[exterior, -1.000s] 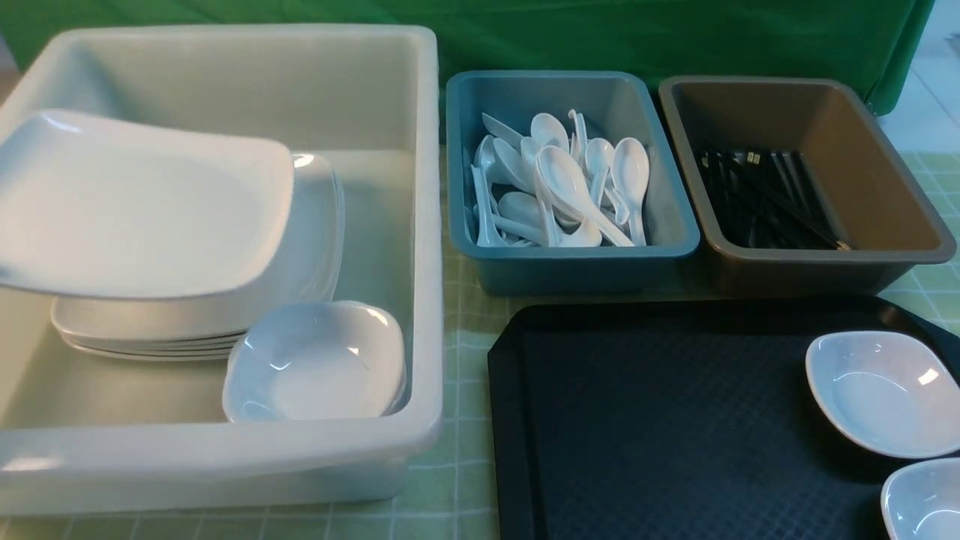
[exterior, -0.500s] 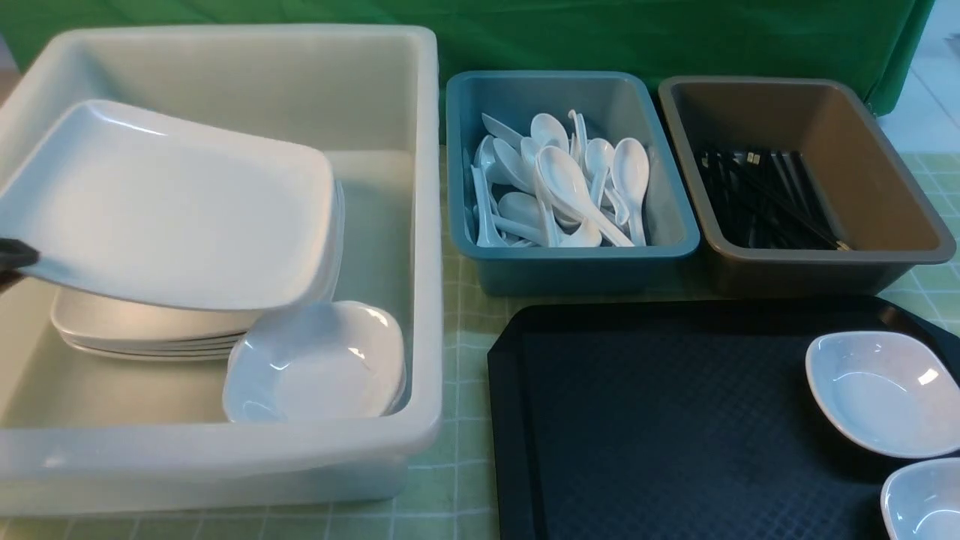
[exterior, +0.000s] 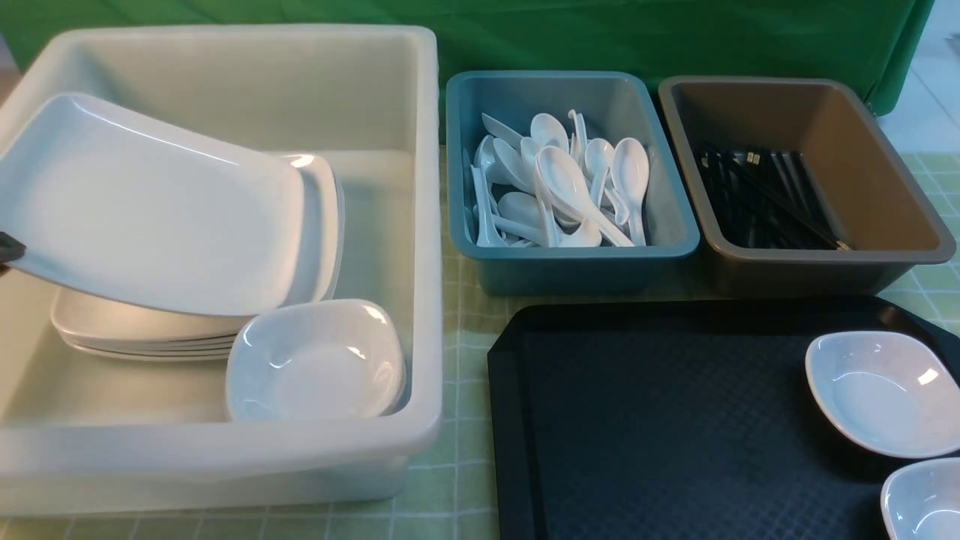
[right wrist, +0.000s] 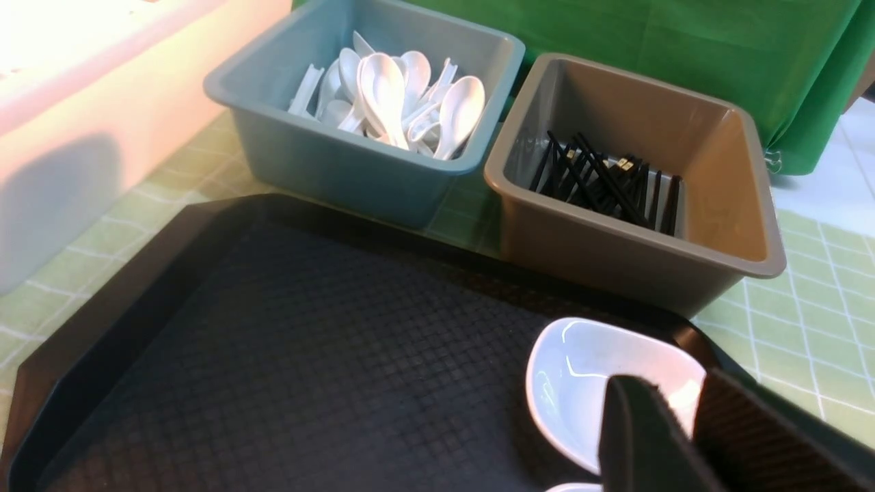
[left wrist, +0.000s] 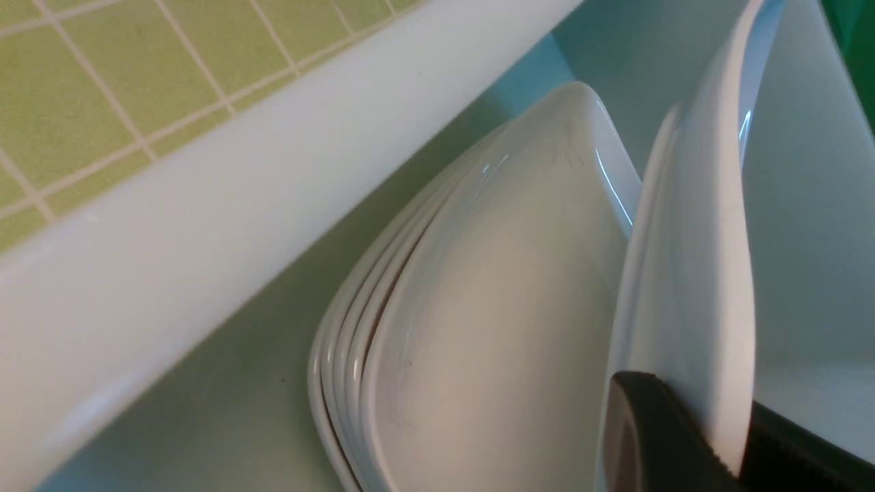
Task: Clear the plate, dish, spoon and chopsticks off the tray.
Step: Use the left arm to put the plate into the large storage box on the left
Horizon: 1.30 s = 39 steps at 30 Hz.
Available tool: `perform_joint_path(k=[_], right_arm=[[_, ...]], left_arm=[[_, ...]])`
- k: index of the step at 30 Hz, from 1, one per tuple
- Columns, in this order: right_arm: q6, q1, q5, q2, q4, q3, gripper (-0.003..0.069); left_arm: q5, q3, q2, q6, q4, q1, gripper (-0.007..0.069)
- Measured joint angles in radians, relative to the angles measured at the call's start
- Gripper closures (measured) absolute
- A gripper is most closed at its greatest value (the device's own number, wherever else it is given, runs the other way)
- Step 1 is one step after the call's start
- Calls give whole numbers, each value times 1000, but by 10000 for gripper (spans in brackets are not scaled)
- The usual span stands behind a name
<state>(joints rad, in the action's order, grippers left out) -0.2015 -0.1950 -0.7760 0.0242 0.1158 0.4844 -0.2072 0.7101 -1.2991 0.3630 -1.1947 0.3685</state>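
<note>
My left gripper (left wrist: 704,403) is shut on the rim of the large white square plate (exterior: 150,202). Only a dark fingertip (exterior: 9,246) shows at the front view's left edge. The plate (left wrist: 690,260) hangs tilted inside the white tub (exterior: 225,450), over a stack of like plates (exterior: 150,330); its low edge is close to them. The black tray (exterior: 660,420) carries a small white dish (exterior: 885,394) at its right end. My right gripper (right wrist: 683,396) hovers on the near side of that dish (right wrist: 581,383), jaws slightly apart and empty. No spoon or chopsticks show on the tray.
A small dish (exterior: 315,364) sits in the white tub's near right corner. A second dish (exterior: 926,499) lies at the tray's near right. Behind the tray stand a blue tub (exterior: 570,259) with several white spoons and a brown tub (exterior: 825,262) with black chopsticks.
The held plate swung right over the stack, then drew back a little and tilted more, its right edge lower. The left fingertip came into the front view. The right side is unchanged.
</note>
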Motion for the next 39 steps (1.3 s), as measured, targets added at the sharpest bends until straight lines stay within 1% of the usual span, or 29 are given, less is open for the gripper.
perform_joint_path(k=[10, 12, 15, 18, 19, 20, 24, 27, 31, 33, 35, 36, 39], right_arm=[[0, 0, 1, 0, 0, 0, 532], [0, 0, 1, 0, 0, 0, 532], [0, 0, 1, 0, 0, 0, 532], [0, 0, 1, 0, 0, 0, 532], [0, 0, 1, 0, 0, 0, 532], [0, 0, 1, 0, 0, 0, 532], [0, 0, 1, 0, 0, 0, 532], [0, 0, 3, 0, 0, 0, 532], [0, 0, 7, 0, 0, 0, 532], [0, 0, 7, 0, 0, 0, 532], [0, 0, 8, 0, 0, 0, 532], [0, 0, 7, 0, 0, 0, 532], [0, 0, 7, 0, 0, 0, 532]], left_arm=[[-69, 0, -137, -22, -20, 0, 613], [-75, 0, -151, -22, -22, 0, 606], [-75, 0, -161, -15, -13, 0, 571], [-75, 0, -161, -9, -8, 0, 503], [-75, 0, -161, -7, -8, 0, 492], [-77, 0, -163, 9, -8, 0, 445], [-99, 3, -166, 31, 18, 0, 300], [-158, 31, -169, 31, 90, 0, 179], [-248, 100, -170, 11, 209, 3, 79], [-300, 148, -170, -24, 304, 3, 56], [-325, 171, -170, -38, 345, 3, 54], [-362, 204, -170, -69, 401, 3, 54], [-431, 262, -170, -132, 506, 3, 55]])
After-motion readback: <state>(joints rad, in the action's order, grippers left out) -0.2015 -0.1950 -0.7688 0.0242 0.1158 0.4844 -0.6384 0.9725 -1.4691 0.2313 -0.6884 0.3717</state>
